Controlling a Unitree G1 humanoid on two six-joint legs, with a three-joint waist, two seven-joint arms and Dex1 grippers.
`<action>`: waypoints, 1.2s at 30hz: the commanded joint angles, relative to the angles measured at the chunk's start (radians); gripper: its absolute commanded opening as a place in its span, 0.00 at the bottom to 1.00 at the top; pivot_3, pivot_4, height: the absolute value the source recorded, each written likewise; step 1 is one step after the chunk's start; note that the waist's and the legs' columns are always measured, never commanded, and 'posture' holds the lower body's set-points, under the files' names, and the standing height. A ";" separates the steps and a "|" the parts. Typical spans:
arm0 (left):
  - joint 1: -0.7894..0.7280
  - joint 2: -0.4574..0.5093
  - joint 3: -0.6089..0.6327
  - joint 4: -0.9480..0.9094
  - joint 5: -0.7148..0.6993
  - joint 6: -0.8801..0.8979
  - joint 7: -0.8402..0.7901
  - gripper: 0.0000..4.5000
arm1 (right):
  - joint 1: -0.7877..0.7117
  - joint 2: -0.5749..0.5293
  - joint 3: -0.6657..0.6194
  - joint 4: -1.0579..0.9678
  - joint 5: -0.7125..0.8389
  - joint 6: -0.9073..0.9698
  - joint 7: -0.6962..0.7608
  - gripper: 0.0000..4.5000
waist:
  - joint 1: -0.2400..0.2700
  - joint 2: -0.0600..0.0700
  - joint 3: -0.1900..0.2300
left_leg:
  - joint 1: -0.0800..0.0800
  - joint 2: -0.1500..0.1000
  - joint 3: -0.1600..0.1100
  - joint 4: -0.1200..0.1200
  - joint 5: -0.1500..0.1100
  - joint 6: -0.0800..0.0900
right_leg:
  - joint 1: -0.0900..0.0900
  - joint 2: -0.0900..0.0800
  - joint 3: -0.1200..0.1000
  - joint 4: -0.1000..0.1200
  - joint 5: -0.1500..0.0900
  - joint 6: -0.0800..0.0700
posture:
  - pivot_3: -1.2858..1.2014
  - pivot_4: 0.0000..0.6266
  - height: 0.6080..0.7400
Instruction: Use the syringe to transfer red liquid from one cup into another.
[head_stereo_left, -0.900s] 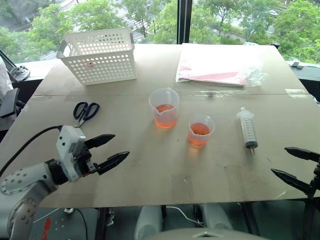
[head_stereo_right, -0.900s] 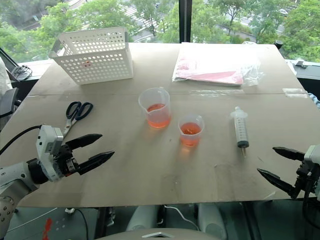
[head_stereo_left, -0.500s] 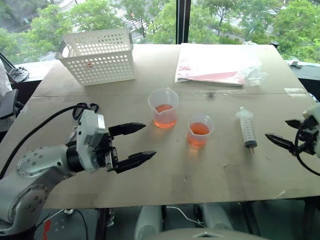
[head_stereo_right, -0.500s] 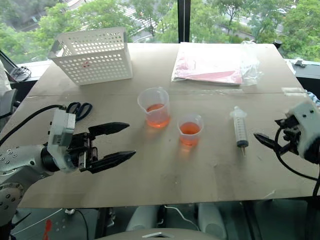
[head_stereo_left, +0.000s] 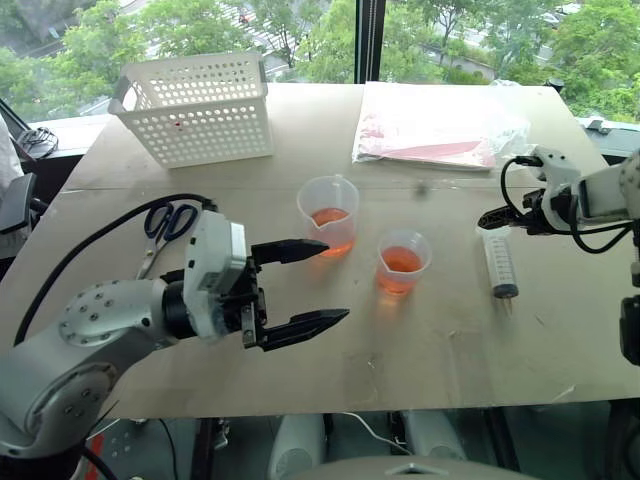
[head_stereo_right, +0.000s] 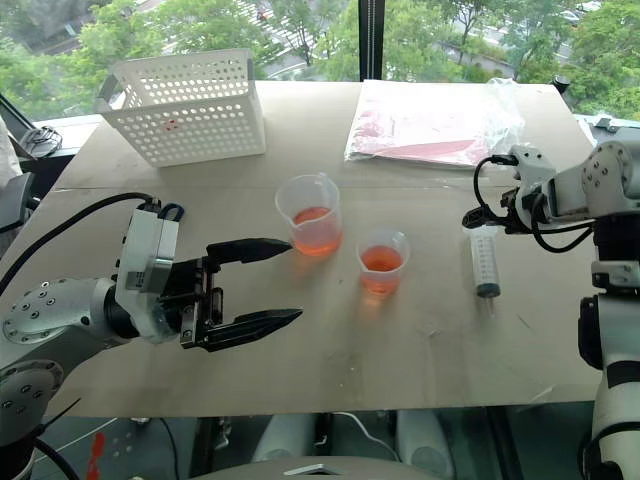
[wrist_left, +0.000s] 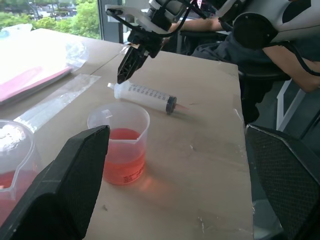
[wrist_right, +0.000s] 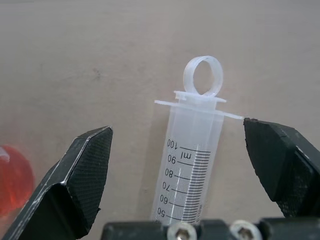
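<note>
Hovering at right of frame, the right claw (head_stereo_left: 492, 215) gapes over the syringe (head_stereo_left: 497, 262); left claw (head_stereo_left: 300, 284), lower left, spread, empty.

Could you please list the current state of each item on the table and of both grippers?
syringe: lying flat, ungrasped
spouted beaker: upright, part-filled with red liquid
small cup: upright, part-filled with red liquid
basket: upright
scissors: lying closed
left gripper: open
right gripper: open, straddling the syringe

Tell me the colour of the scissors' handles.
Dark blue, as far as shows; the scissors show best in the left eye view.
</note>
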 joint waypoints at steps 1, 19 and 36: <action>0.017 0.006 0.028 -0.042 -0.035 -0.005 0.031 0.98 | -0.056 0.010 0.043 0.087 -0.006 0.006 -0.030 1.00 | 0.000 0.000 0.000 | 0.000 0.000 0.000 0.000 0.000 0.000 | 0.000 0.000 -0.001 0.000 0.000 0.000 | 0.52 0.24 1.00; 0.080 0.020 0.061 -0.069 -0.075 -0.026 0.099 1.00 | 0.009 0.030 0.156 0.059 -0.189 -0.045 0.177 0.32 | 0.001 0.001 0.000 | 0.000 0.000 0.000 0.001 0.000 0.000 | 0.000 0.000 -0.002 0.001 0.000 0.000 | 0.52 0.24 1.00; -0.133 -0.045 0.092 0.238 -0.145 -0.020 0.243 1.00 | 0.174 0.576 -0.293 -0.787 0.035 -0.771 0.157 0.32 | -0.019 0.002 0.001 | 0.004 0.008 -0.003 0.001 0.000 0.000 | 0.001 0.008 -0.004 0.006 0.002 0.005 | 0.52 0.24 1.00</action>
